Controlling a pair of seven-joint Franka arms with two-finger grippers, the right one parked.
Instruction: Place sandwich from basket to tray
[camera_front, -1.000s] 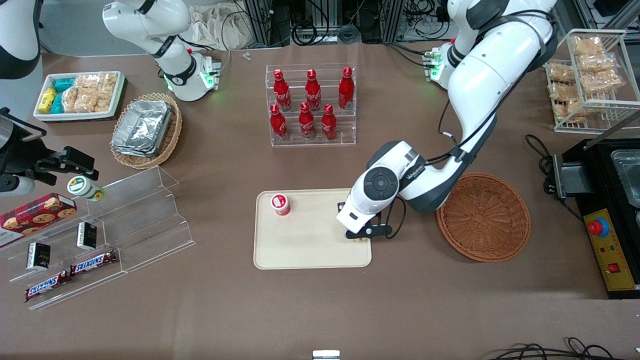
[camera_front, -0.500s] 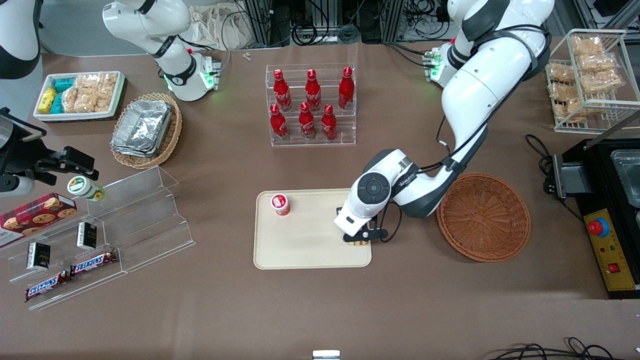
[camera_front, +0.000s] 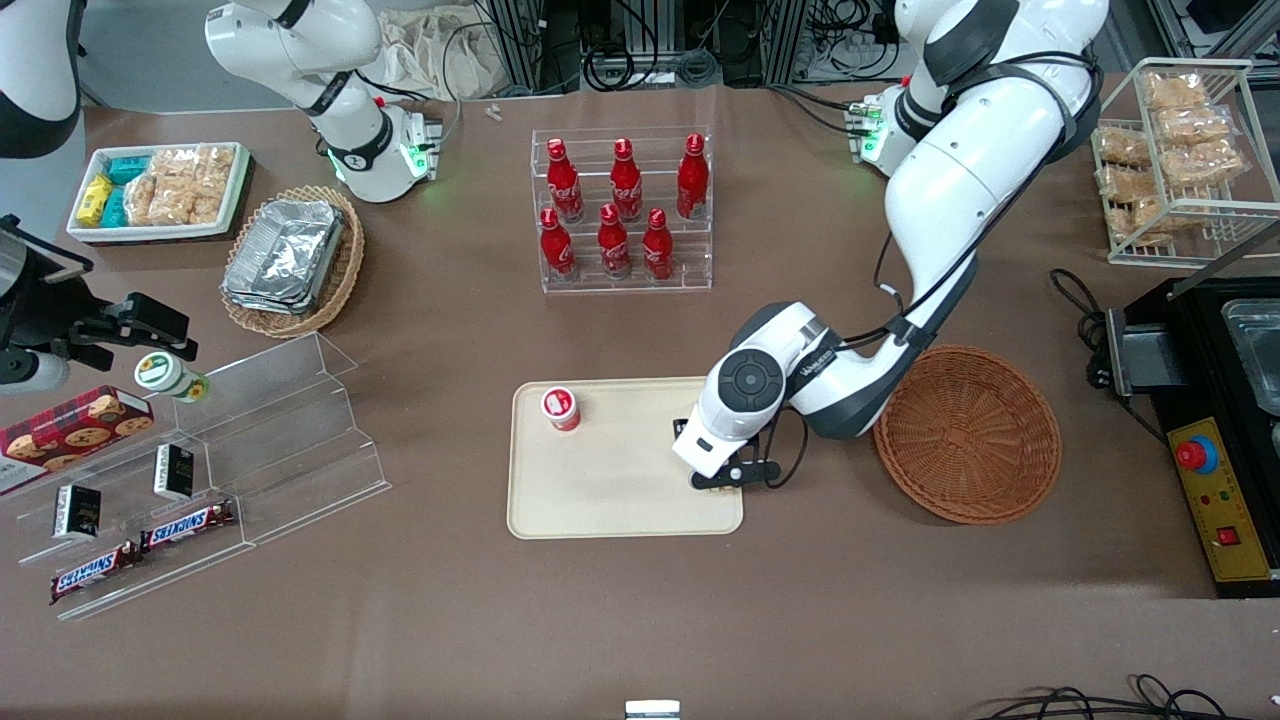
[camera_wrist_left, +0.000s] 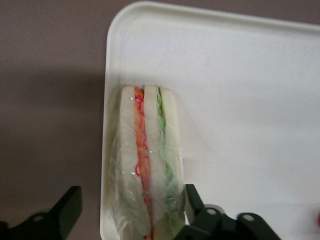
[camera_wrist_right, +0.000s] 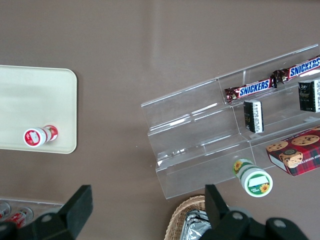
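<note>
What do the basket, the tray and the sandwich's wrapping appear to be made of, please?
The basket looks like reddish-brown woven wicker: its strands show as ribs. The tray seems smooth, matte cream plastic, with a moulded low rim and rounded corner. The sandwich wears thin clear film, probably plastic, wrinkled and glinting. The open gripper straddles it on the tray.

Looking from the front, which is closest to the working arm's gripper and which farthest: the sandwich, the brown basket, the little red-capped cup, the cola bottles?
From the gripper, open over the tray:
1. Sandwich, between its fingers.
2. Cup, on the tray.
3. Basket, beside the tray; nearly as close.
4. Cola bottles, farther from the camera.
</note>
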